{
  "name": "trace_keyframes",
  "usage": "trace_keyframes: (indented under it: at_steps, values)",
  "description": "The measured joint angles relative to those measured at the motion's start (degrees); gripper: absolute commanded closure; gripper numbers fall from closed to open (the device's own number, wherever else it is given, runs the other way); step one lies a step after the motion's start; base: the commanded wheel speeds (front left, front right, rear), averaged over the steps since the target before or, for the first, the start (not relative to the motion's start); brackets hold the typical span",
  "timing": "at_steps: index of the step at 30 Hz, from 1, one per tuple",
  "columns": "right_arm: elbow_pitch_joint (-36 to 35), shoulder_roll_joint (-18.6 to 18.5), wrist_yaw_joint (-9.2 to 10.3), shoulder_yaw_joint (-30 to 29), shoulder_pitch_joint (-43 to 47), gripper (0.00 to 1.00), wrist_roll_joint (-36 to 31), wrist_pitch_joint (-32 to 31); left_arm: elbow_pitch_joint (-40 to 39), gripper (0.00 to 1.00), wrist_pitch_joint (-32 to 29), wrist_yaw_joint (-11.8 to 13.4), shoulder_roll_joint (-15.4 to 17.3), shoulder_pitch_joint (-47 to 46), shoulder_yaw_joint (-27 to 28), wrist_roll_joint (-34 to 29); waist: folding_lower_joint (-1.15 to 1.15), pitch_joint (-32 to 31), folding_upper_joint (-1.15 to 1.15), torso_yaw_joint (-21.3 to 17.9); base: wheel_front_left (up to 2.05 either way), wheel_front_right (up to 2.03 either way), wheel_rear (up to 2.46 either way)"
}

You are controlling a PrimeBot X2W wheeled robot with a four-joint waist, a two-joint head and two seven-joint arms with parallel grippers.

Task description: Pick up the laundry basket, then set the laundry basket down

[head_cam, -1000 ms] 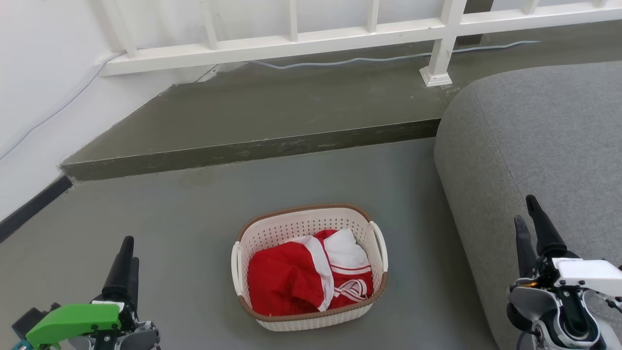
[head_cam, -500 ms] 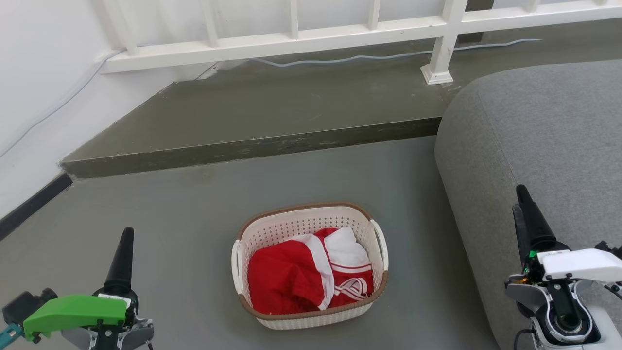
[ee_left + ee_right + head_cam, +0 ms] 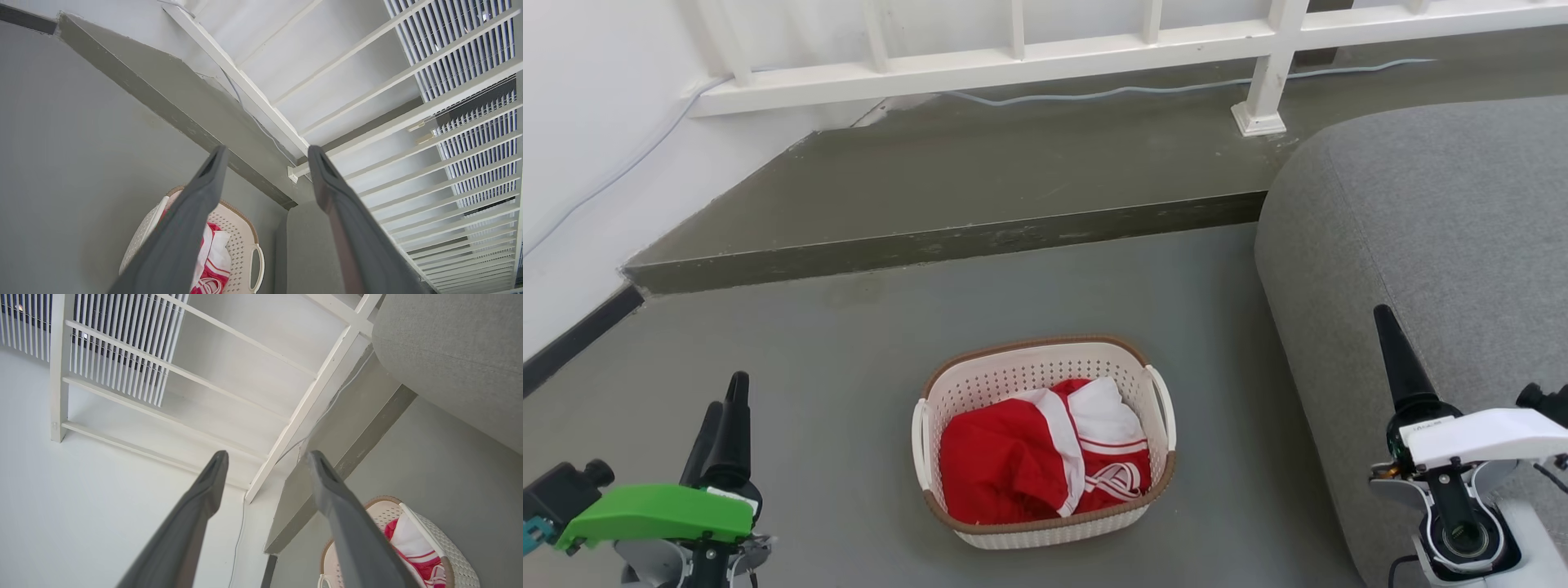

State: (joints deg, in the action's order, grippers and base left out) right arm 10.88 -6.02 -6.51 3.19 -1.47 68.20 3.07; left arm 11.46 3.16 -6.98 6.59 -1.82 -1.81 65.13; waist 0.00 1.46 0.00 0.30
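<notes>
- Both arms rolled at the wrist over the last sec. The right pincer (image 3: 1385, 331) is now edge-on in the head view, one finger hiding the other, w/ its white cover (image 3: 1486, 433) sitting flatter. The left pincer (image 3: 727, 394) turned too, its 2 fingers showing slightly offset.
- Head cam drifted a touch as well, so the small shift of the whole scene isn't things moving.
- No change to the laundry basket (image 3: 1029, 380): it sits on the grey floor (image 3: 849, 392) btw the 2 pincers, well apart from both, near the grey sofa (image 3: 1421, 229). A red-and-white garment (image 3: 1005, 465) is bundled inside.
- Both pincers are spread and hold nothing; the wrist views show a clear gap btw the fingers.
- Meaning, imo: this is lining-up before the grasp, and the pick-up hasn't begun. The white side handles (image 3: 1165, 408) are free and look like the obvious grab spots.
- Writing: no brand seen on the basket. The white looping mark on the garment could be lettering, but I can't read it. The tiny label (image 3: 1419, 425) at the right pincer's base is too small to read.
</notes>
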Motion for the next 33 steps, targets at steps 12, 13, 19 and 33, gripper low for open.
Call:
trace_keyframes:
  at_steps: [12,13,19,33]
  values:
    - [-0.87,-1.3,0.64,2.23,-0.96,0.0,-12.81,2.07,-1.11,0.0,2.1,0.2,-0.12,-0.18,-0.63,-9.61,0.0,0.29,0.0,0.1,0.0,0.0,0.0]
    - [-0.87,-1.4,0.69,2.49,-0.96,0.0,-13.8,2.42,-1.2,0.0,2.41,0.21,-0.09,-0.25,-0.74,-10.6,0.0,0.29,0.0,0.1,0.0,0.0,0.0]
    - [-0.87,-1.49,2.22,3.53,-0.98,0.0,-19.54,3.47,-1.72,0.0,3.44,0.79,-0.01,-0.59,-1.35,-16.68,0.0,0.17,0.0,0.1,0.0,0.0,0.0]
    - [-0.94,-1.51,4.13,6.12,-0.99,0.0,-29.86,5.77,-2.32,0.0,5.78,1.8,-0.03,-0.59,-2.11,-27.02,0.0,0.45,0.0,0.09,0.0,0.0,0.0]
